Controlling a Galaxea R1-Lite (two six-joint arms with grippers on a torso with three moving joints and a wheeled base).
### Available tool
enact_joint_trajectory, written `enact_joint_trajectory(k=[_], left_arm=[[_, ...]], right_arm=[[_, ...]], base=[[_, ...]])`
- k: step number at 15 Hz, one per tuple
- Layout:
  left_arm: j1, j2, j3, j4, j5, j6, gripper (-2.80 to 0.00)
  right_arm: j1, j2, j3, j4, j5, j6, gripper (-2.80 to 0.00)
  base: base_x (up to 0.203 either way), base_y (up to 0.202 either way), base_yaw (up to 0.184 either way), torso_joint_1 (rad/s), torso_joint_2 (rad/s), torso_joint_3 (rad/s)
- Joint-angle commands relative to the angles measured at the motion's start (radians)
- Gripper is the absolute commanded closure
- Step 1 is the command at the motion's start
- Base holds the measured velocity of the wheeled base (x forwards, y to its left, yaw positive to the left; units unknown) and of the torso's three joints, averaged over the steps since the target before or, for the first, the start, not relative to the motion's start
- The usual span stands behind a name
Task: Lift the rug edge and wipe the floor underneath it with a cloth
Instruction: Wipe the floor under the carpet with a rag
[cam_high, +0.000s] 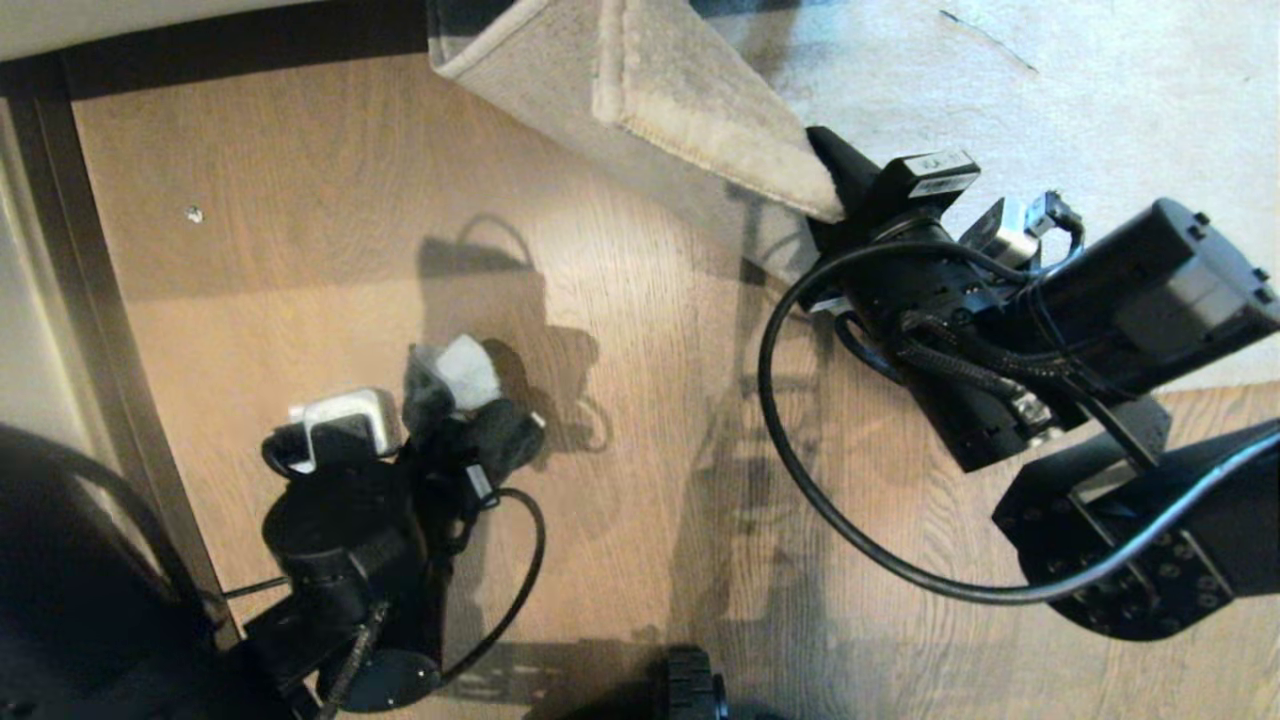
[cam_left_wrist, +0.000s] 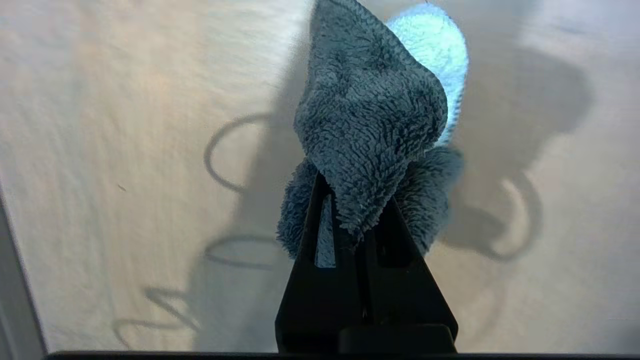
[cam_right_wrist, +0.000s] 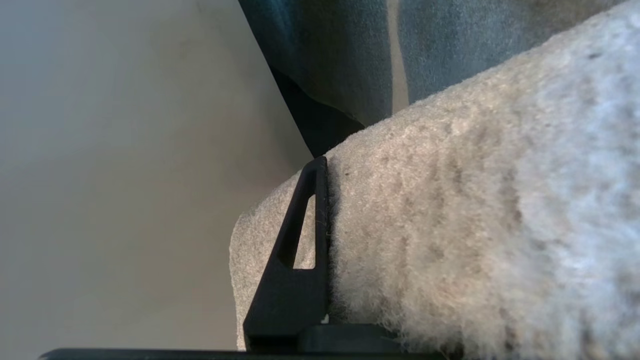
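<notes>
My right gripper (cam_high: 835, 185) is shut on the rug edge (cam_high: 700, 120), holding the pale corner raised and folded back so its beige backing shows. In the right wrist view the pile of the rug edge (cam_right_wrist: 450, 210) covers one finger of the gripper (cam_right_wrist: 350, 200). Bare brown floor (cam_high: 600, 330) lies below the lifted corner. At the lower left my left gripper (cam_high: 470, 400) is shut on the grey cloth (cam_high: 455, 375). From the left wrist the cloth (cam_left_wrist: 370, 115) bunches out past the gripper (cam_left_wrist: 355, 192) over the floor (cam_left_wrist: 125, 150).
A dark skirting strip (cam_high: 100, 300) and a pale wall run along the left side. A small pale speck (cam_high: 194, 213) lies on the boards. The rest of the rug (cam_high: 1050, 110) lies flat at the upper right. Part of my base (cam_high: 690, 690) shows at the bottom.
</notes>
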Motion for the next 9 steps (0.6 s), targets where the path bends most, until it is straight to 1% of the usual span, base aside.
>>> enact_joint_trajectory(k=[1, 2, 3, 4, 6, 9], left_arm=[[-0.16, 0.018, -0.007, -0.047, 0.079, -0.002, 0.0], [-0.219, 0.054, -0.03, -0.047, 0.111, -0.002, 0.0], [-0.26, 0.099, -0.076, -0.047, 0.133, -0.002, 0.0], [-0.286, 0.14, -0.114, -0.047, 0.142, -0.003, 0.0], [-0.316, 0.242, -0.221, -0.047, 0.148, -0.008, 0.0], [-0.332, 0.375, -0.399, -0.047, 0.15, -0.01, 0.0]], right_arm=[[0.0, 0.003, 0.001, -0.044, -0.002, 0.008, 0.0], [0.0, 0.003, 0.001, -0.043, -0.002, 0.008, 0.0], [0.0, 0.003, 0.0, -0.044, -0.002, 0.008, 0.0], [0.0, 0.003, -0.001, -0.044, -0.002, 0.008, 0.0], [0.0, 0.003, -0.002, -0.043, -0.003, 0.006, 0.0], [0.0, 0.0, 0.003, -0.043, -0.027, 0.007, 0.0]], base=[[0.0, 0.0, 0.0, 0.0, 0.0, 0.0], [0.0, 0.0, 0.0, 0.0, 0.0, 0.0], [0.0, 0.0, 0.0, 0.0, 0.0, 0.0], [0.0, 0.0, 0.0, 0.0, 0.0, 0.0], [0.0, 0.0, 0.0, 0.0, 0.0, 0.0], [0.0, 0.0, 0.0, 0.0, 0.0, 0.0]])
